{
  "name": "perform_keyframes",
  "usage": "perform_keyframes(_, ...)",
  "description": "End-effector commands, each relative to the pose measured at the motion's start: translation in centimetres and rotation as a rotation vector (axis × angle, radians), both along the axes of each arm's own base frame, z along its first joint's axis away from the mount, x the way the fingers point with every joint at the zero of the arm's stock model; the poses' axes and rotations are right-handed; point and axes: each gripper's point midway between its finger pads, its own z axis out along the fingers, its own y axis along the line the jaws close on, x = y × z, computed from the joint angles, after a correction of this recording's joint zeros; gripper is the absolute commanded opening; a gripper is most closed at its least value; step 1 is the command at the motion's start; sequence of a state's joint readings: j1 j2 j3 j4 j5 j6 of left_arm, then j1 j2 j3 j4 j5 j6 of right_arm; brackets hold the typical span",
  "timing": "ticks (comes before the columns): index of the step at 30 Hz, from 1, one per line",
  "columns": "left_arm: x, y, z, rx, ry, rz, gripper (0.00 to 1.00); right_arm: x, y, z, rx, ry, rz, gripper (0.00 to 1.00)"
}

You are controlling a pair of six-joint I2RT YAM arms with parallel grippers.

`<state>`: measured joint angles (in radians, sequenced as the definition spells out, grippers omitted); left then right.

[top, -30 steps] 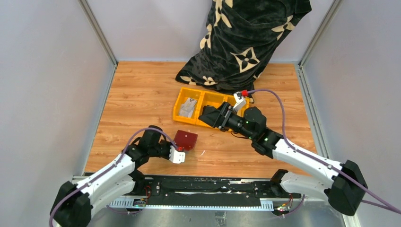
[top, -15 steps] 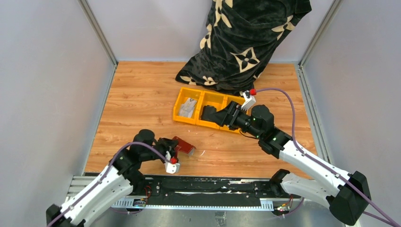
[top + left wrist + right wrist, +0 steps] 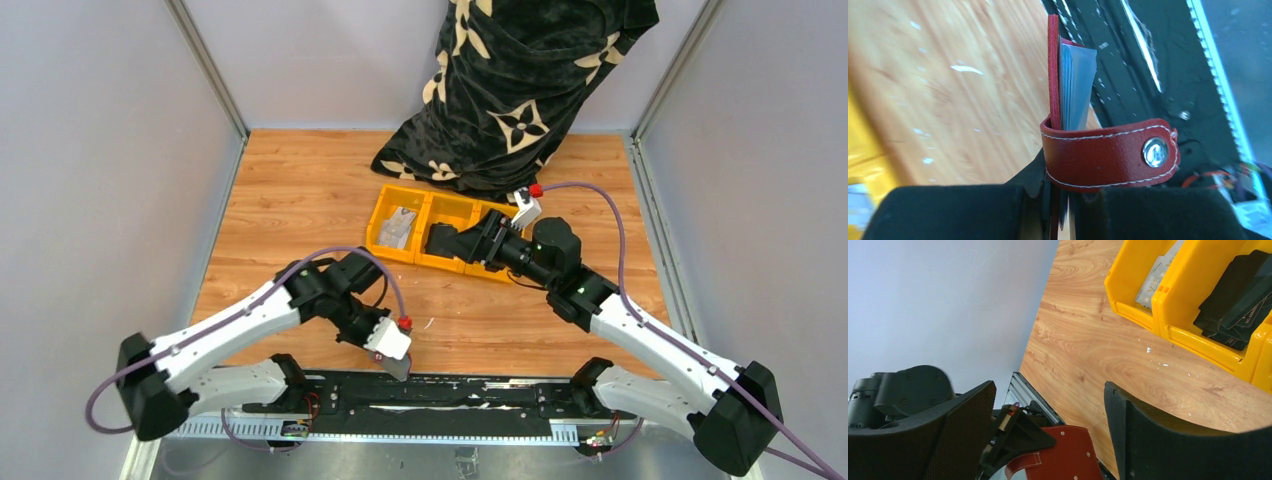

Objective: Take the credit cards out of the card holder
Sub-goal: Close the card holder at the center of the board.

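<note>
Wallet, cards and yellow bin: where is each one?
wallet (image 3: 1098, 155), left wrist view, on its red snap strap.
cards (image 3: 1077, 85), left wrist view, on the silvery stack beside the red cover.
yellow bin (image 3: 1133, 285), right wrist view, on its outer side wall.

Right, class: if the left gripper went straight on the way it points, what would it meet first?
Probably the black base plate at the near edge, struck first by the wallet that the left gripper holds; depth is unclear.
</note>
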<state>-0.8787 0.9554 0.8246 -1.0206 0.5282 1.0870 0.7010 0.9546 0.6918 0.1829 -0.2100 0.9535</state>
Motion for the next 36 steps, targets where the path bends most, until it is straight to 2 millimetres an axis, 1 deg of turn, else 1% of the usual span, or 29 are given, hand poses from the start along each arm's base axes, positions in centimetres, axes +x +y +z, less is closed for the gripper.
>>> perform_keyframes(1,-2.2,2.5,-0.2,0.224,0.187,0.027,0.1,0.4,-0.5,0.5,0.022,-0.011,-0.022,0.83)
perform_keyframes(4,-2.4,2.5,-0.7,0.243,0.207,0.017,0.08,0.5,-0.5,0.3,0.019,-0.01,-0.021,0.83)
perform_keyframes(6,-1.8,2.8,-1.7,0.296,0.204,0.031,0.09,0.5,-0.5,0.4,0.019,-0.016,-0.018,0.83)
perform_keyframes(9,1.5,3.1,-3.9,0.366,0.079,0.119,0.07,0.6,-0.7,0.5,0.018,-0.025,-0.021,0.83)
perform_keyframes(10,2.9,2.7,-4.3,0.356,0.016,0.156,0.07,0.6,-0.7,0.5,0.016,-0.03,-0.019,0.83)
perform_keyframes(11,4.8,1.8,-4.6,0.315,-0.063,0.195,0.07,0.7,-0.7,0.7,0.013,-0.04,-0.019,0.83)
perform_keyframes(13,7.6,1.0,-5.1,0.273,-0.182,0.262,0.08,0.7,-0.8,0.7,0.004,-0.05,-0.018,0.83)
perform_keyframes(14,9.1,0.4,-5.0,0.244,-0.244,0.304,0.08,0.7,-0.9,0.6,-0.003,-0.053,-0.019,0.83)
perform_keyframes(17,12.4,-0.3,-5.1,0.196,-0.385,0.401,0.09,0.9,-1.3,0.5,-0.014,-0.059,-0.026,0.83)
perform_keyframes(19,14.0,-0.6,-5.1,0.163,-0.464,0.437,0.1,1.0,-1.6,0.2,-0.019,-0.059,-0.03,0.84)
perform_keyframes(23,16.2,-0.9,-4.9,0.102,-0.572,0.524,0.12,1.4,-2.2,-0.2,-0.024,-0.051,-0.043,0.84)
perform_keyframes(25,17.3,-0.8,-4.7,0.086,-0.632,0.565,0.15,1.6,-2.5,-0.3,-0.027,-0.051,-0.051,0.84)
perform_keyframes(27,18.4,-0.5,-4.2,0.064,-0.701,0.617,0.2,1.7,-2.7,-0.5,-0.036,-0.051,-0.057,0.84)
perform_keyframes(28,18.7,-0.4,-4.0,0.054,-0.721,0.63,0.25,1.8,-2.8,-0.5,-0.037,-0.049,-0.058,0.84)
perform_keyframes(29,18.4,-0.2,-4.3,0.055,-0.725,0.621,0.32,1.9,-2.8,-0.6,-0.038,-0.047,-0.058,0.84)
perform_keyframes(30,17.8,0.3,-5.3,0.072,-0.72,0.591,0.39,1.9,-2.8,-0.6,-0.04,-0.047,-0.057,0.84)
perform_keyframes(31,17.4,0.4,-5.3,0.066,-0.725,0.563,0.46,1.9,-2.8,-0.6,-0.043,-0.046,-0.054,0.84)
perform_keyframes(32,16.8,0.8,-5.9,0.068,-0.726,0.527,0.51,1.9,-2.8,-0.6,-0.046,-0.045,-0.054,0.84)
perform_keyframes(34,15.5,1.2,-6.2,0.047,-0.72,0.471,0.55,1.9,-2.9,-0.8,-0.051,-0.042,-0.056,0.84)
perform_keyframes(35,14.5,1.4,-6.6,0.044,-0.686,0.437,0.55,1.9,-3.0,-0.9,-0.054,-0.04,-0.057,0.84)
perform_keyframes(36,13.5,1.3,-6.3,0.023,-0.646,0.411,0.56,1.9,-3.1,-1.0,-0.056,-0.04,-0.06,0.84)
